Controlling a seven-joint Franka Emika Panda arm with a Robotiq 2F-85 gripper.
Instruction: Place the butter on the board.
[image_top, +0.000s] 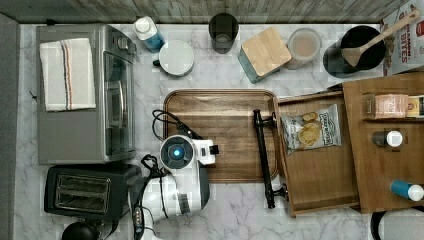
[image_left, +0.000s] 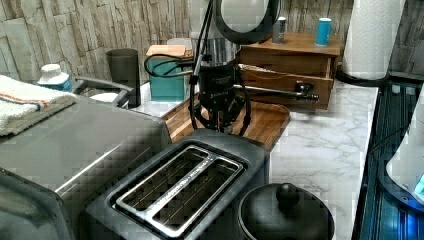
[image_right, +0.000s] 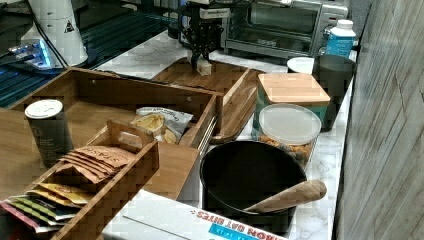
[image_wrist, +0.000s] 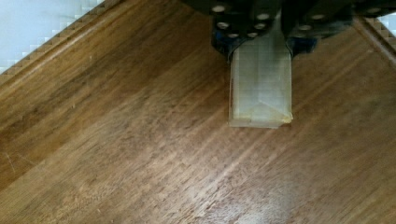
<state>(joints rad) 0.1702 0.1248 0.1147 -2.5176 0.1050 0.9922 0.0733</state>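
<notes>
Right, top view first: the arm sits over the board, near the top view's left edge of it, w/ the wrist housing covering whatever hangs below. The drawer w/ its black bar handle lies just beside the board on the top view's right, so keep clear of that side.

Left view: the gripper hangs low over the board, behind the toaster. You can't judge the gap under it from here.

Right view: the butter, a pale block, sits between the fingers, at or just above the board surface near its far end; touching or not, can't tell. The toaster oven is behind it.

Wrist view: the butter stands lengthwise out from the claw over the board's wood, well inside the rim. The claw is clenched on the butter's upper end, fingers only as far apart as the block is wide, pads pressing both sides.

For the step, prob. the set-down: go straight down slowly till the free end rests flat, don't tilt, then release w/o dragging sideways. Soft wrapped block may stick to a pad, so lift vertical after release.
</notes>
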